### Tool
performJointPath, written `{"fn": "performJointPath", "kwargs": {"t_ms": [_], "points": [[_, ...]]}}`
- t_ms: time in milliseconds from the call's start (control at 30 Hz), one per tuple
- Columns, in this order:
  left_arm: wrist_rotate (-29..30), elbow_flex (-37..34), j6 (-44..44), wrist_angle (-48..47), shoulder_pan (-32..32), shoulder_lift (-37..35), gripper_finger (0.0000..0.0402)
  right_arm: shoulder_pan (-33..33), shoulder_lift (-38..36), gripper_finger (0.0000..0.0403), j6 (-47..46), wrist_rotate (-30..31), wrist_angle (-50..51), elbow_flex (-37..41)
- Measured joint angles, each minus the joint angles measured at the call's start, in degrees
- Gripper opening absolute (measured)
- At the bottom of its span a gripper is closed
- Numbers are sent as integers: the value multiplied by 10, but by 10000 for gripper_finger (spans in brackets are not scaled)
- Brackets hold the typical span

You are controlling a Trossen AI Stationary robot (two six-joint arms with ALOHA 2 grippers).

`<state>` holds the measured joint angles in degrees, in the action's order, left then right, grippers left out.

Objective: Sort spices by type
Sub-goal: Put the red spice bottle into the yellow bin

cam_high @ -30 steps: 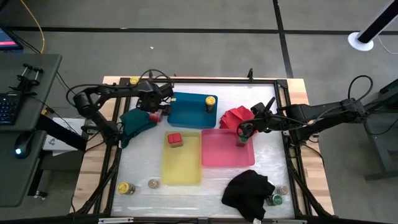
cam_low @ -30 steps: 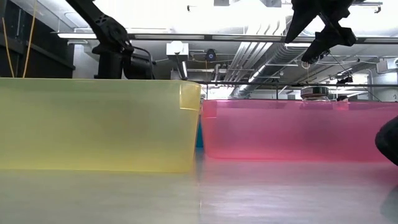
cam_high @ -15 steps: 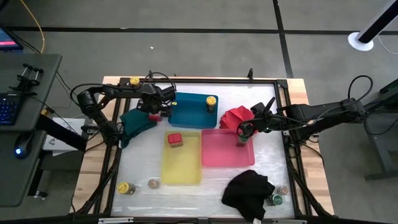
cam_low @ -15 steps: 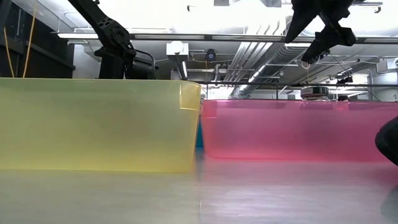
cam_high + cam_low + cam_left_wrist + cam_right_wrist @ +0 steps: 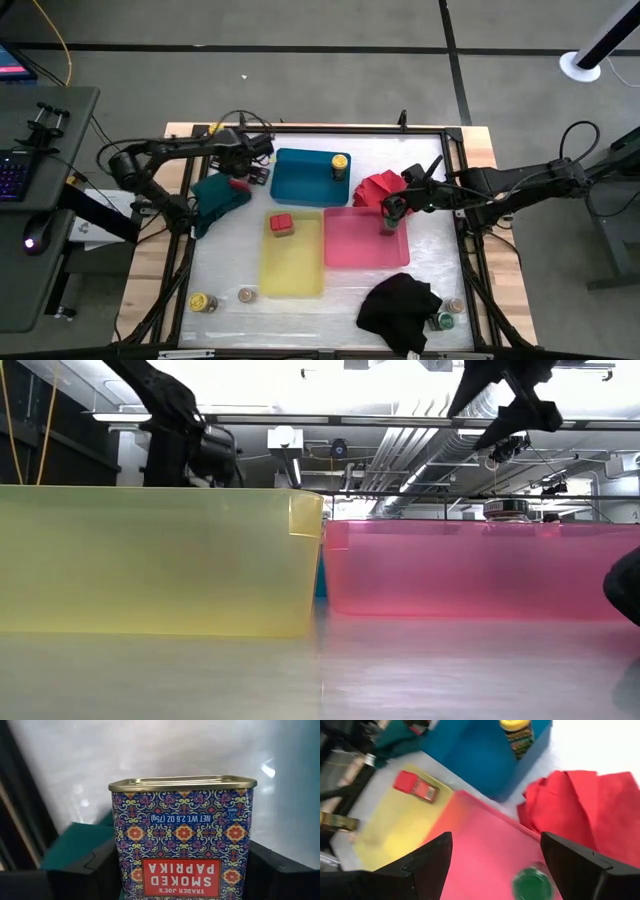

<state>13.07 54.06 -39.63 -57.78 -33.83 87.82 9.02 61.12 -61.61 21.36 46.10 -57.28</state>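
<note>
Both arms are dark, slender, multi-jointed, with rounded black joint housings. Thin black cables loop loosely over the left arm [image 5: 165,150] and along the right arm [image 5: 520,185]. Gripper fingers [image 5: 427,857] are matte black, blocky, angular, with stepped edges.

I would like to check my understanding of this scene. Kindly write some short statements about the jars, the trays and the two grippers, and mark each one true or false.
1. The left gripper has a smoked paprika tin between its fingers. True.
2. A red-lidded jar lies in the blue tray. False: it lies in the yellow tray.
3. A yellow-lidded jar stands in the blue tray. True.
4. The right gripper is shut on the green-lidded jar. False: its fingers stand apart above the pink tray, and the jar sits in that tray.
5. The red cloth lies inside the pink tray. False: it lies on the table beside that tray.
</note>
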Motion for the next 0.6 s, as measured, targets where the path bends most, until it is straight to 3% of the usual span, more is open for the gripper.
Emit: {"fn": "performJointPath", "kwargs": {"t_ms": [267,433,600], "points": [[5,0,22,14,-1,-171,269,0,0,298,54,0,-151,0],[-23,0,12,77,57,-249,264,-3,0,298,90,-1,-251,0],[-40,0,-13,187,147,-270,264,-22,0,298,91,-24,-285,0]]}}
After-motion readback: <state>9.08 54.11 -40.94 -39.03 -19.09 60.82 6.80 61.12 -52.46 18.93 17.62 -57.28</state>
